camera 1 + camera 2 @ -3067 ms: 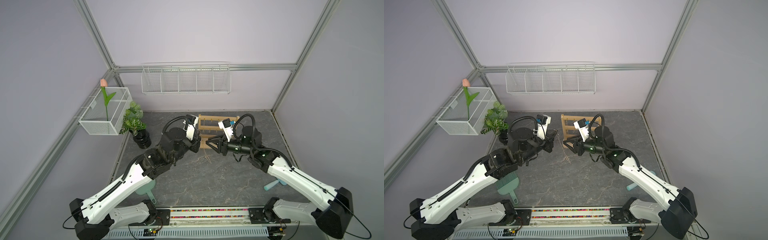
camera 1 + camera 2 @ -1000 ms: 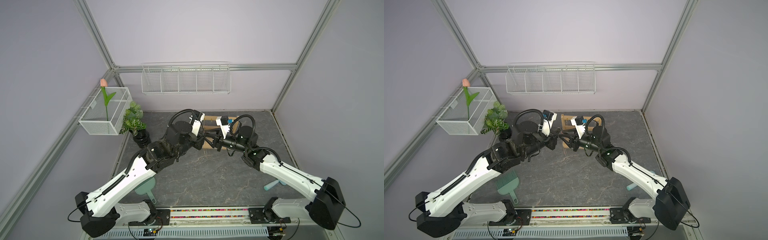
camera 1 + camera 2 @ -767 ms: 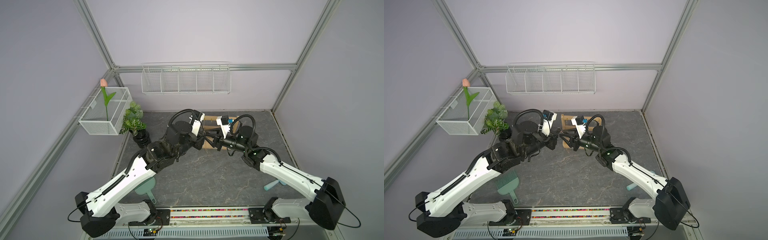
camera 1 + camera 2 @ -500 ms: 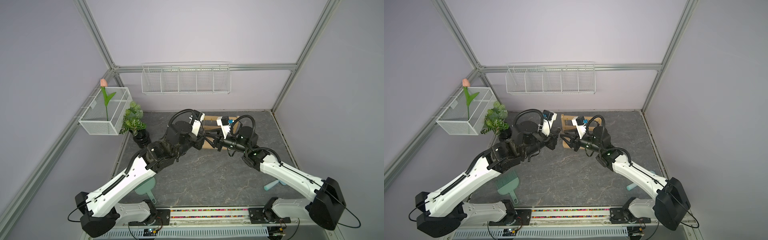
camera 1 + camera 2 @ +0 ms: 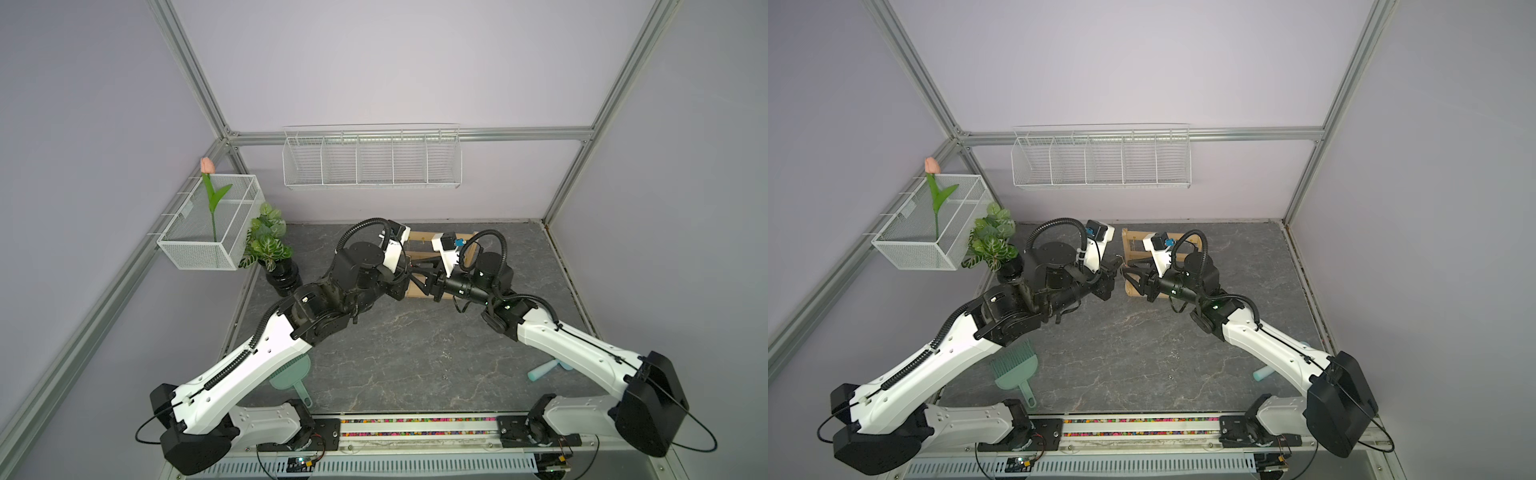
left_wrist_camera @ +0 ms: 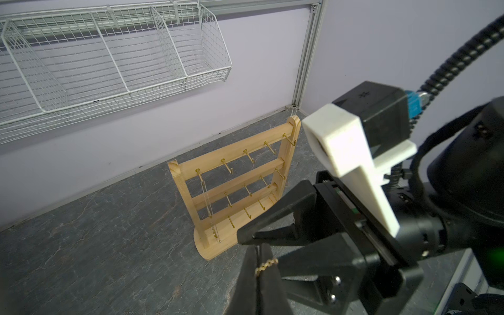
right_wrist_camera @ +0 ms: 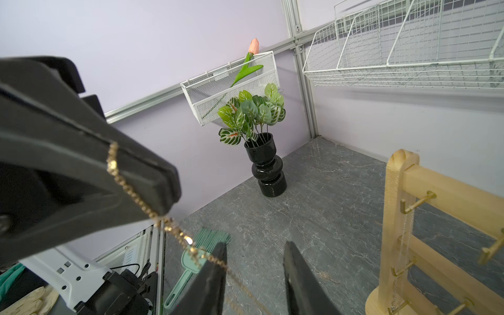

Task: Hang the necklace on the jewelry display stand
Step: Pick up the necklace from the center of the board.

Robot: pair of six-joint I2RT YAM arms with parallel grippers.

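- The left gripper (image 7: 163, 188) has its black jaws pressed together on the gold link-chain necklace (image 7: 136, 199). The pick-up is done, and the necklace is up in the air, clear of the grey floor.
- From that grip the chain runs down to one finger of the right gripper (image 7: 255, 245). Those jaws stand apart, and the chain lies against the finger, not pinched.
- Both grippers meet tip to tip at the centre of both top views. They are just in front of the light wooden jewelry display stand (image 6: 210, 249), which has three rails of small gold hooks.
- No hook carries the gold chain yet, so the hanging itself is all left to do. My read: spread a loop, then drop it over a free hook.
- A fine thin chain (image 6: 207, 201) already hangs from an end hook of the top rail, so that hook is taken.
- In the way: the open right gripper sits close beside the left gripper, in front of the stand, and it's tight there.
- Upper left: a white mesh basket (image 5: 199, 253) with a pink tulip (image 5: 207, 165), and beside it a leafy plant in a black vase (image 5: 266, 245).
- Lower left: a teal plastic dustpan (image 5: 1013, 365), well apart from the stand.
- Top centre: a long white wire basket (image 5: 372, 158) on the wall.
- Lower right: a pale blue handle (image 5: 542, 369), partly hidden by the arm.
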